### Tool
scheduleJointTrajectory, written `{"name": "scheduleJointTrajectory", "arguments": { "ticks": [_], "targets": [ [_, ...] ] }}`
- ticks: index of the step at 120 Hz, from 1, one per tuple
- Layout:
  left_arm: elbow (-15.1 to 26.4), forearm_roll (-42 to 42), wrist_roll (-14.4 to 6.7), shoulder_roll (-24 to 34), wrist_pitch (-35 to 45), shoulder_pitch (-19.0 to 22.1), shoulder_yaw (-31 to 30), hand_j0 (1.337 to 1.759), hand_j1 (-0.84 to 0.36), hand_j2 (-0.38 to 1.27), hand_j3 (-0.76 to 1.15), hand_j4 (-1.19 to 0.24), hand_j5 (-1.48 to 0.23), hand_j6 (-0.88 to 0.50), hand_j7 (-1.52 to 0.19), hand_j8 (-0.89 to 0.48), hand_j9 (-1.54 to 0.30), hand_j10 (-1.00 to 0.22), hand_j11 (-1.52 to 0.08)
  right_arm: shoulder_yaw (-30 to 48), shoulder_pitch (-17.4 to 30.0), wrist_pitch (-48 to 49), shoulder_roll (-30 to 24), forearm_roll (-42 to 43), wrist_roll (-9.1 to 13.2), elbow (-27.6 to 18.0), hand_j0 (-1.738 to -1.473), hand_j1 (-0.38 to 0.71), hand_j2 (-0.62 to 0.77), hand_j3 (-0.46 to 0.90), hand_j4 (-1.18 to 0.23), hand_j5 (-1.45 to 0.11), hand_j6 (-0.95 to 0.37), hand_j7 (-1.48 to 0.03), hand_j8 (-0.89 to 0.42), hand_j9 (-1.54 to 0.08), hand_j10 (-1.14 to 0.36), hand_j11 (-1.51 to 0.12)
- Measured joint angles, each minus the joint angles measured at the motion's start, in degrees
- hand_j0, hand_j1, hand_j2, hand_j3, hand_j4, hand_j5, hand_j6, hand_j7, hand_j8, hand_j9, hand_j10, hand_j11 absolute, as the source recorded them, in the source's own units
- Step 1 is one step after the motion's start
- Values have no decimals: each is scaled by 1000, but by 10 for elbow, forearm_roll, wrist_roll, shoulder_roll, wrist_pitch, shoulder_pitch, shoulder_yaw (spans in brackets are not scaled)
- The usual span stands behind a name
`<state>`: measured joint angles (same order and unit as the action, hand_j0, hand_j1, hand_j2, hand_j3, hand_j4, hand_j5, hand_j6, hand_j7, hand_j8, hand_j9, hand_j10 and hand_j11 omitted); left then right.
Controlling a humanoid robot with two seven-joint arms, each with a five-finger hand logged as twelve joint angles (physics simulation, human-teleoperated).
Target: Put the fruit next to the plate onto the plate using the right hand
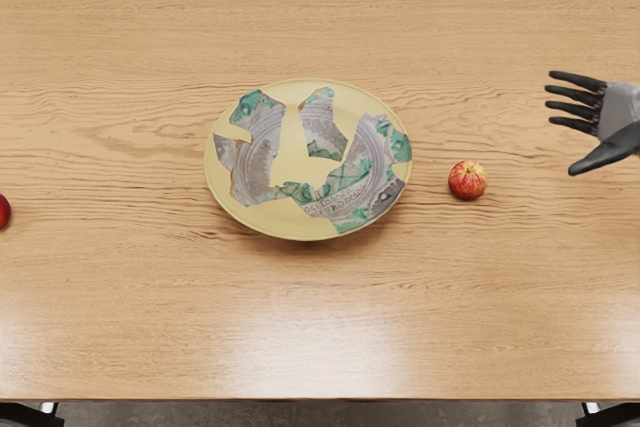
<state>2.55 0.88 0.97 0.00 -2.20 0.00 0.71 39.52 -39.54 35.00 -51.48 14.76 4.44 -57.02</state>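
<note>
Apple (pixel 467 179) on table (pixel 320 317), right of plate (pixel 282 223) | right robot hand (pixel 598 122) fingers spread

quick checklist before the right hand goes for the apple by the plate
1. right hand open, holding nothing: ok
2. apple lies on the table right of the plate, off its rim: ok
3. plate holds no fruit: ok
4. hand above the apple: not ok, it is off to the right
5. red thing at the left edge, cut off; which fruit: cannot tell
</note>
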Motion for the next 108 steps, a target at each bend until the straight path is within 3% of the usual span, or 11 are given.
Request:
{"name": "scheduleJointTrajectory", "arguments": {
  "ticks": [16, 25, 40, 71, 89, 108],
  "targets": [
    [0, 0, 0, 0, 0, 0, 0, 1658, 335, 3, 0, -13, -16, -13, -16, -13, -16, -12, -16, 9, -9, 0, 6, -1, 34, 3, -1658, -349, 2, 0, 0, 0, 0, 0, 0, 0, 0, 0],
    [0, 0, 0, 0, 0, 0, 0, 1658, 335, 3, 0, -13, -16, -13, -16, -13, -16, -12, -16, 16, -19, 0, 7, 3, 79, 2, -1658, -349, 2, 0, 0, 0, 0, 0, 0, 0, 0, 0],
    [0, 0, 0, 0, 0, 0, 0, 1658, 335, 3, 0, -13, -16, -13, -16, -13, -16, -12, -15, 50, -59, 0, 23, 123, 116, -18, -1658, -349, 2, 0, 0, 0, 0, 0, 0, 0, 0, 0],
    [0, 0, 0, 0, 0, 0, 0, 1658, 335, 3, 0, -13, -16, -13, -16, -13, -16, -12, -15, 108, -78, 0, 36, 454, 132, -183, -1658, -349, 1, 0, -2, 0, -3, 0, -2, 0, -2, 0],
    [0, 0, 0, 0, 0, 0, 0, 1658, 335, 3, 0, -13, -16, -13, -16, -13, -15, -12, -15, 103, -56, -13, 70, 531, 134, -225, -1658, -349, 1, 0, -3, 0, -4, 0, -3, 0, -2, 0],
    [0, 0, 0, 0, 0, 0, 0, 1658, 335, 3, 0, -13, -16, -13, -16, -13, -15, -12, -15, 70, -42, -70, 88, 578, 142, -242, -1658, -349, 1, 0, -3, 0, -4, 0, -3, 0, -2, 0]
  ]
}}
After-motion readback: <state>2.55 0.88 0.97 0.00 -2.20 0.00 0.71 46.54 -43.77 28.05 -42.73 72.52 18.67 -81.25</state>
